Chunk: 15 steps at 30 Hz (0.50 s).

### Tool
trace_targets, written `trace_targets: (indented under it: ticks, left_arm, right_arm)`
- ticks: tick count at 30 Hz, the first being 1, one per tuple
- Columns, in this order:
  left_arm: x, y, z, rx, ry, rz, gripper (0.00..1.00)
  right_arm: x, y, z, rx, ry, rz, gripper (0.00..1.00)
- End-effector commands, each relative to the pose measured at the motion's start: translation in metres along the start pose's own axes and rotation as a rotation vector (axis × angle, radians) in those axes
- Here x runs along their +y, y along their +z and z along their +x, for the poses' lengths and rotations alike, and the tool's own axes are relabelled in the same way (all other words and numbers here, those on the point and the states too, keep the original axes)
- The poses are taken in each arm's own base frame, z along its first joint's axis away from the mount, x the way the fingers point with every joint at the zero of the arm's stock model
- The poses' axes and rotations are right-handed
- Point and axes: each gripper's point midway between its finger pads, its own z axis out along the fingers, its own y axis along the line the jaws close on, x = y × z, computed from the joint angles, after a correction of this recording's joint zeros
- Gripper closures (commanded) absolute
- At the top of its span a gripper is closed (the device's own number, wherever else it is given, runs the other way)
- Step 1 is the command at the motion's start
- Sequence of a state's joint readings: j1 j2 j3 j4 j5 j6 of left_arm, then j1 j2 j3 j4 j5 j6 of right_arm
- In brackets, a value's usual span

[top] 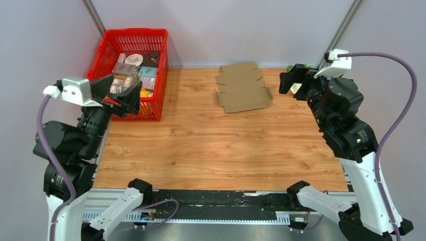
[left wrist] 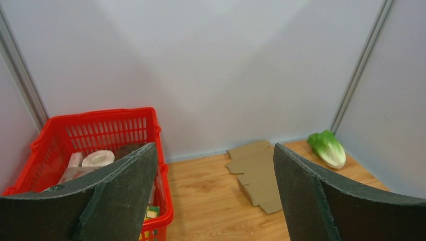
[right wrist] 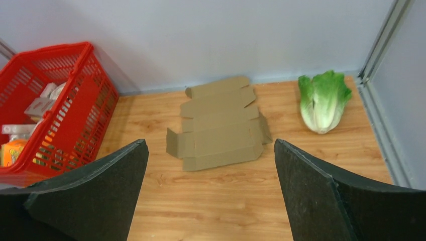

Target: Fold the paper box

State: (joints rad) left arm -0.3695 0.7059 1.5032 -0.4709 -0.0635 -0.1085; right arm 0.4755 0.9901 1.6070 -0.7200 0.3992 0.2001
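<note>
Both arms are black with white lower links. Purple cables reach white wrist cameras; the fingers are flat black plates

A red basket holding small packages stands at the wooden tabletop's far-left corner. A napa cabbage lies far right.

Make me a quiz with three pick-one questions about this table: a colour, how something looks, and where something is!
1. What colour is the basket? A blue; B red; C yellow.
2. How is the paper box? A flat, unfolded; B folded shut; C crumpled up.
3. Where is the cabbage? A in the basket; B on the paper box; C on the table, right of it.
Answers: 1 B, its walls are red; 2 A, its flaps lie spread out; 3 C, it rests on the wood.
</note>
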Motion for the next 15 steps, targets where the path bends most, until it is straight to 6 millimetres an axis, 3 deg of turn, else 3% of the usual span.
trace_targets:
  ticks: [1,4,6,8,9,13,14,15]
  left_arm:
    - [-0.003,0.019,0.043,0.118,0.069,0.039,0.07]
    - [-0.004,0.027,0.075,0.182,0.067,0.047,0.07]
    - [-0.008,0.029,0.095,0.205,0.039,0.069,0.07]
    - [-0.012,0.032,0.104,0.196,0.022,0.09,0.07]
    - [-0.014,0.03,0.119,0.215,0.005,0.099,0.07]
    - [-0.016,0.032,0.15,0.241,-0.027,0.108,0.09]
    - [-0.016,0.034,0.156,0.253,-0.032,0.105,0.09]
    - [-0.016,0.036,0.169,0.283,-0.037,0.105,0.09]
  right_arm:
    - [0.017,0.018,0.048,0.116,0.092,-0.069,0.0]
    - [0.022,0.035,0.088,0.22,0.166,-0.075,0.0]
    - [0.023,0.055,0.135,0.351,0.183,-0.048,0.0]
    - [0.026,0.065,0.171,0.457,0.204,-0.052,0.0]
    - [0.029,0.071,0.183,0.49,0.226,-0.064,0.0]
    - [0.04,0.095,0.244,0.646,0.495,-0.126,0.0]
    - [0.041,0.105,0.242,0.625,0.558,-0.18,0.0]
    - [0.036,0.105,0.265,0.66,0.598,-0.166,0.0]
